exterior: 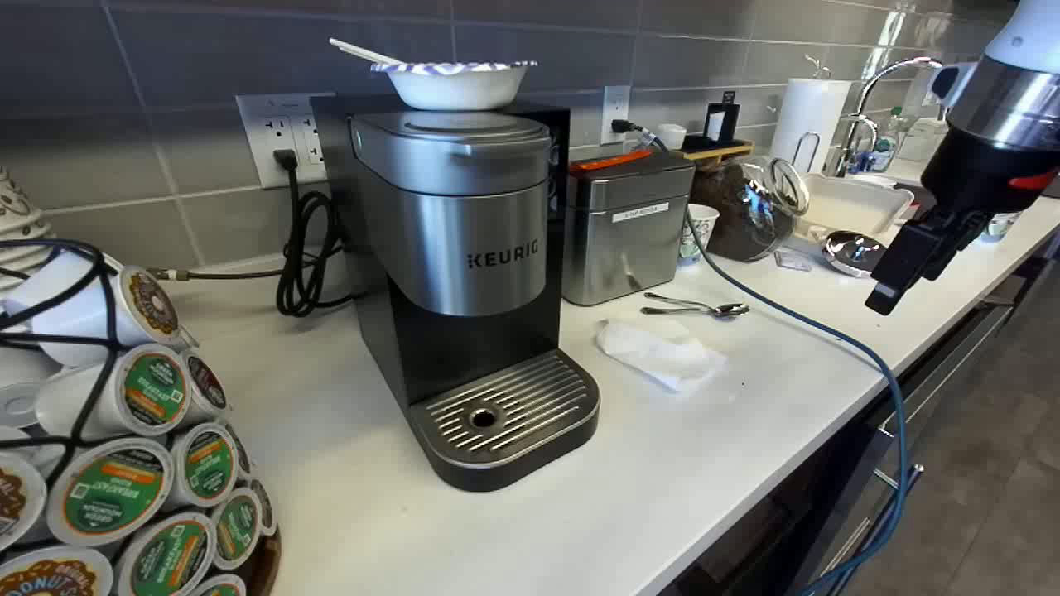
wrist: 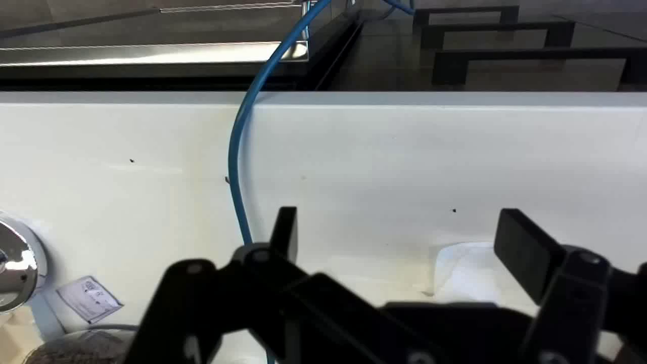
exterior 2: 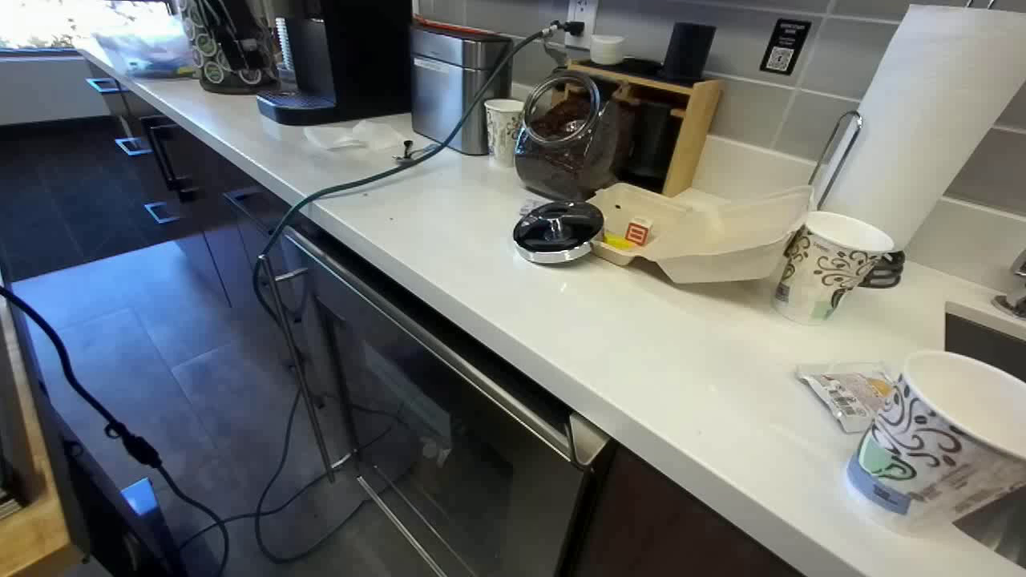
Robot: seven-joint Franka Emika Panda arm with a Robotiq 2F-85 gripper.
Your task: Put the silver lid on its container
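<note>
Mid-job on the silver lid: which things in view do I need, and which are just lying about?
For the job:
silver lid
glass jar, apparently its container
claw, open

Just lying about:
spoons
crumpled napkin
blue cable
paper cups
beige carton

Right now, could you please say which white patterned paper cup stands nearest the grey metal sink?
The foremost cup, overlapping the sink in an exterior view; another cup stands by the beige open carton, the third cup by the rectangular steel bin.
</note>
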